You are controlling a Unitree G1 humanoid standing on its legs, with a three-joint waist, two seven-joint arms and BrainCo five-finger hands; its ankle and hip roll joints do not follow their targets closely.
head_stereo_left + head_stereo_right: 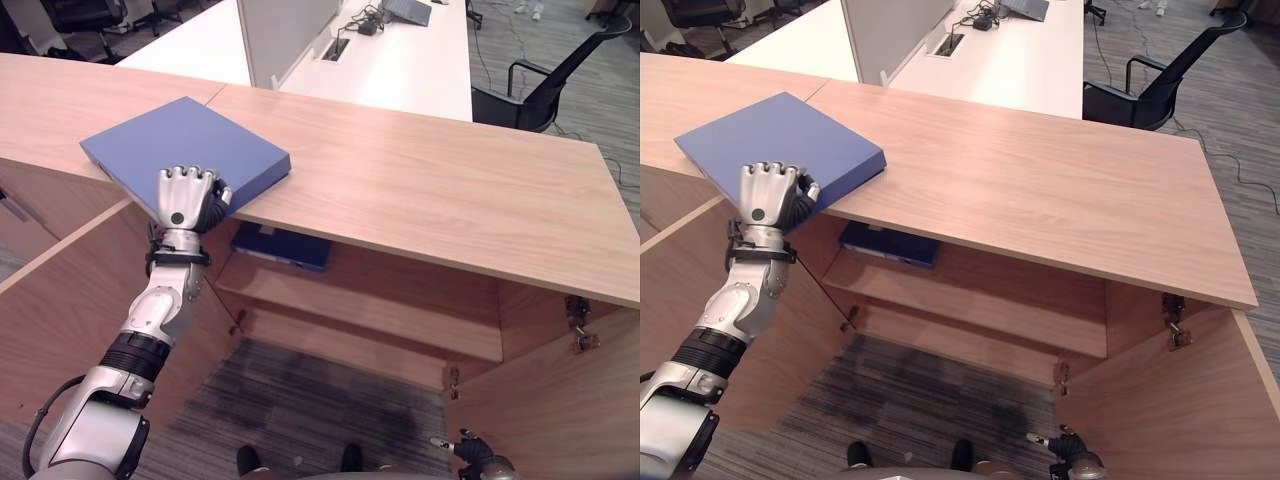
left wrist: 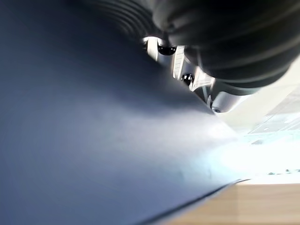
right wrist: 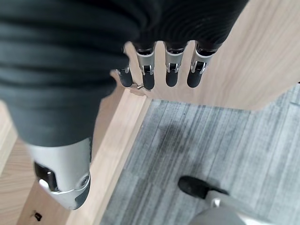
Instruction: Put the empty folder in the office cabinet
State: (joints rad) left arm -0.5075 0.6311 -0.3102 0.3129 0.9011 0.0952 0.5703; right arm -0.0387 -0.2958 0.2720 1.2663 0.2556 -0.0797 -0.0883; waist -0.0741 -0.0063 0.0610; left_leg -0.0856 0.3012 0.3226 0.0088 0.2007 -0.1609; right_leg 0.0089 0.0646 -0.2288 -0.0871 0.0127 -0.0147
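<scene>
A big wooden cabinet point(image 1: 430, 190) stands in front, with a long flat top. Its doors point(image 1: 60, 300) are swung open, and a shelf point(image 1: 370, 310) shows inside.

The folder point(image 1: 185, 150) is blue, flat and square, and it is closed. It lies on the cabinet top near the left end. One corner sticks out past the front edge of the top.

The left hand point(image 1: 185, 200) is at that corner. Its fingers are curled into a fist against the folder, so it does not grip the folder. In the left wrist view the blue cover point(image 2: 93, 140) is very close to the hand.

Another blue folder point(image 1: 283, 246) lies on the shelf inside, just under the spot where the first folder sticks out. The open left door stands right beside the left arm.

Behind the cabinet is a white desk point(image 1: 400, 60) with a grey screen point(image 1: 285, 30) standing on it. A black chair point(image 1: 550, 85) is next to the desk, on the right.

The right hand point(image 3: 159, 70) hangs low by the right door point(image 1: 1180, 400), above the grey floor point(image 1: 930, 390). Its fingers are straight and hold nothing.
</scene>
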